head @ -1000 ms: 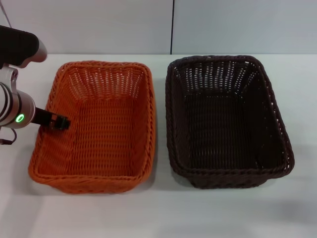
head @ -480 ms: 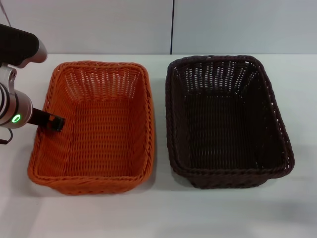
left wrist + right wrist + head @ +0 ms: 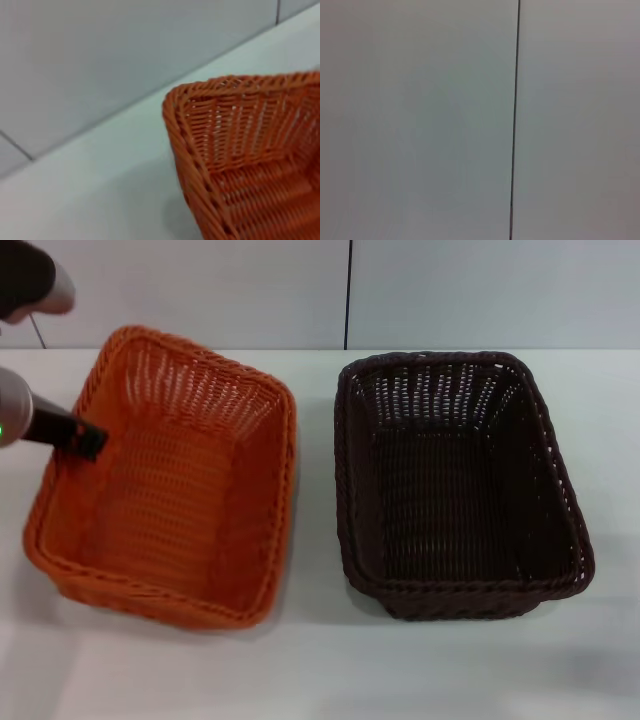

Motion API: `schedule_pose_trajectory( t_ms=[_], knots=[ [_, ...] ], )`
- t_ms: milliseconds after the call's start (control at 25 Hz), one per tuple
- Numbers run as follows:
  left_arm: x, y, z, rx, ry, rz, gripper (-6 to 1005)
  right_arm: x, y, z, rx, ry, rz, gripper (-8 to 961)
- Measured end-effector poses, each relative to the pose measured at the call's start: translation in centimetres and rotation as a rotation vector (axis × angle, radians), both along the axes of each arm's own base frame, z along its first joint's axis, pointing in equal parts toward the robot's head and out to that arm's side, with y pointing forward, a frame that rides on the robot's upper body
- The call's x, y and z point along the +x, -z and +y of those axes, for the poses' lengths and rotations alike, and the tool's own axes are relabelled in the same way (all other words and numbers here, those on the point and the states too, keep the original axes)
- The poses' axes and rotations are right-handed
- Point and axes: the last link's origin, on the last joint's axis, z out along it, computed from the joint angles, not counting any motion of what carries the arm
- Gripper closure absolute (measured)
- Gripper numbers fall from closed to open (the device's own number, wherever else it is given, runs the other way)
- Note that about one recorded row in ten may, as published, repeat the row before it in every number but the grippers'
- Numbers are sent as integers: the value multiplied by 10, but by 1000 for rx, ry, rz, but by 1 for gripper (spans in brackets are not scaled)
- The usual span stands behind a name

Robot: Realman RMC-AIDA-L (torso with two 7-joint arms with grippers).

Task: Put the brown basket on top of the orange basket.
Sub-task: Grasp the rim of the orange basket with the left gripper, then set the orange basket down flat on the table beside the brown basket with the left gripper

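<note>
The orange basket [image 3: 170, 500] is on the left of the white table, lifted on its left side and tilted, with its far left corner raised. My left gripper [image 3: 85, 440] is shut on the basket's left rim. The left wrist view shows one raised corner of the orange basket [image 3: 250, 150] above the table. The brown basket [image 3: 455, 480] sits flat on the table to the right, untouched, a small gap away from the orange one. My right gripper is out of view; the right wrist view shows only a wall.
The white table [image 3: 320, 670] runs in front of both baskets. A pale wall with a dark vertical seam [image 3: 348, 295] stands behind them.
My left gripper has moved up and to the left with the orange basket's rim in it. The basket has tilted and shifted left. The brown basket has not moved.
</note>
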Motion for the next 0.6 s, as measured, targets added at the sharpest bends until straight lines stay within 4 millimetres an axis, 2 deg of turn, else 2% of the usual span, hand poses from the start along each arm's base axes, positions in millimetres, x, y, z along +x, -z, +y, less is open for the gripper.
schedule_pose_trajectory(
  t_ms=[40, 80, 160, 240, 400, 520, 600],
  knots=[
    [20, -29, 0, -9, 97, 54, 728, 0, 0, 0, 2, -1, 0, 236],
    [32, -41, -1, -19, 166, 93, 734, -1, -1, -1, 8, -5, 0, 236],
    [32, -41, -1, -19, 166, 93, 747, -1, -1, -1, 11, -7, 0, 236],
    [44, -57, 1, -40, 228, 139, 759, -1, -2, -2, 14, -8, -1, 236],
    [52, -63, 1, -62, 263, 165, 806, 0, -2, -4, 19, -6, 0, 237],
    [73, -73, -3, -105, 377, 240, 822, -1, -2, -5, 23, -8, 4, 237],
    [77, -75, -4, -117, 402, 257, 833, -2, -2, -5, 26, -11, 4, 237]
  ],
)
